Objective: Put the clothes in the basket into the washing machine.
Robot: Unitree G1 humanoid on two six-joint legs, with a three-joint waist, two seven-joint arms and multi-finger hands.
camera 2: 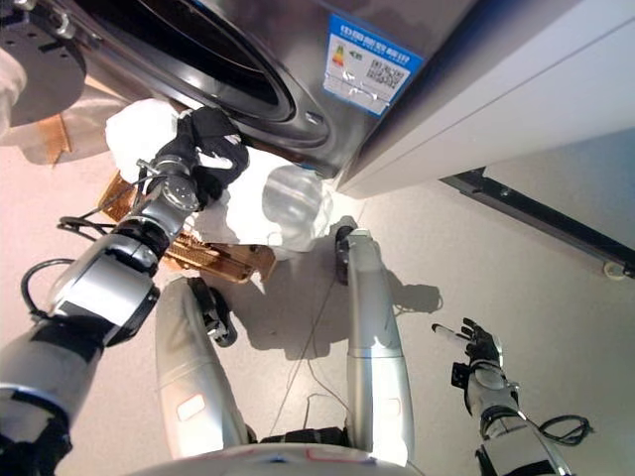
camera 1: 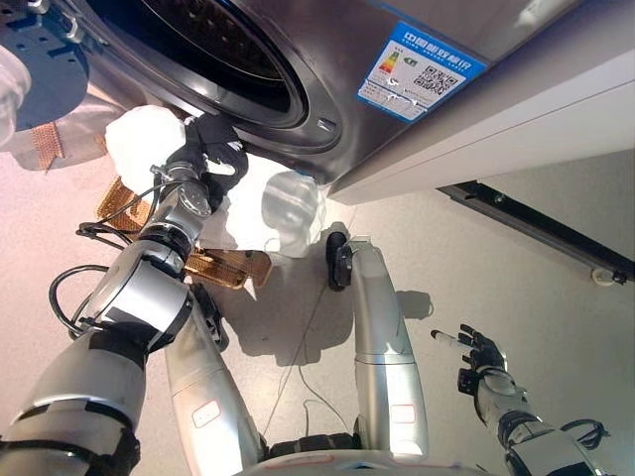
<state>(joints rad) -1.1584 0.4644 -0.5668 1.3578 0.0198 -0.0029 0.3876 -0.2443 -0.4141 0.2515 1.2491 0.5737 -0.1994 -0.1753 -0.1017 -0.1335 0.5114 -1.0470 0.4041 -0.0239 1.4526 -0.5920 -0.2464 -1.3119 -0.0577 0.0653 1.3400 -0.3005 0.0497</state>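
The left robot hand (camera 1: 210, 151) is raised just below the washing machine's (camera 1: 327, 69) round door opening (camera 1: 213, 45), its dark fingers curled into a white garment (camera 1: 253, 203). The garment bunches around the hand and spreads to both sides of it, one lump to the left of the hand and a wider fold hanging to the right, close under the drum's rim. Beneath the cloth sits a woven wicker basket (camera 1: 223, 266) on the pale floor (camera 1: 516, 258), its brown edge showing left of the forearm and below the fabric. The cloth is not yet inside the drum; it lies above the basket and in front of the machine's steel front. A blue energy label (camera 1: 422, 71) is stuck on that front, right of the door. The right robot hand (camera 1: 483, 355) hangs low at the lower right, well apart from the laundry, its fingers spread loosely and holding nothing.
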